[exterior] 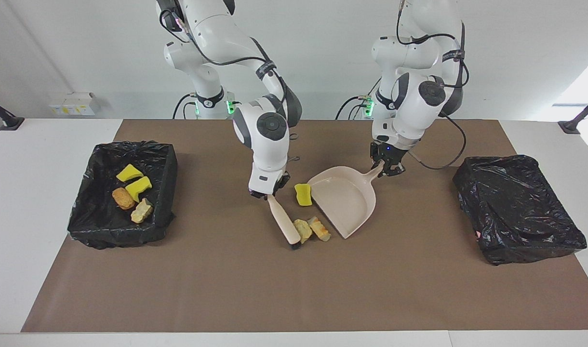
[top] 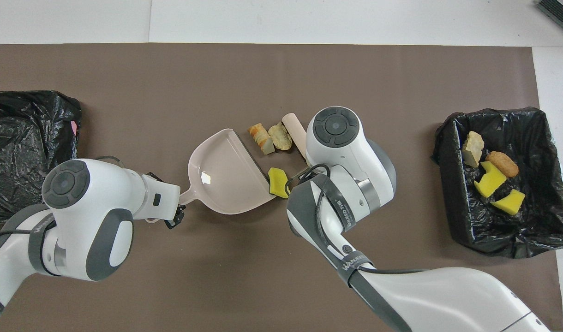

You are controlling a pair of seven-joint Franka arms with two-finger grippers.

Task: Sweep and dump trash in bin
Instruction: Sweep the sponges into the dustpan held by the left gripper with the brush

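Note:
My right gripper (exterior: 269, 192) is shut on the beige hand brush (exterior: 284, 221), whose head rests on the brown mat. Two pale tan chunks (exterior: 302, 230) (exterior: 319, 229) lie between the brush and the open mouth of the beige dustpan (exterior: 344, 200). A yellow sponge piece (exterior: 303, 194) lies at the mouth's corner nearer the robots. My left gripper (exterior: 384, 168) is shut on the dustpan's handle. In the overhead view the dustpan (top: 221, 173), sponge piece (top: 277, 181), chunks (top: 280, 136) and brush (top: 295, 131) show. The right arm hides its own gripper there.
A black-lined bin (exterior: 168, 193) at the right arm's end holds two yellow sponge pieces (exterior: 139, 187), an orange-brown lump (exterior: 123, 197) and a tan chunk (exterior: 142, 210); it also shows overhead (top: 447, 184). A second black-bagged bin (exterior: 518, 207) stands at the left arm's end.

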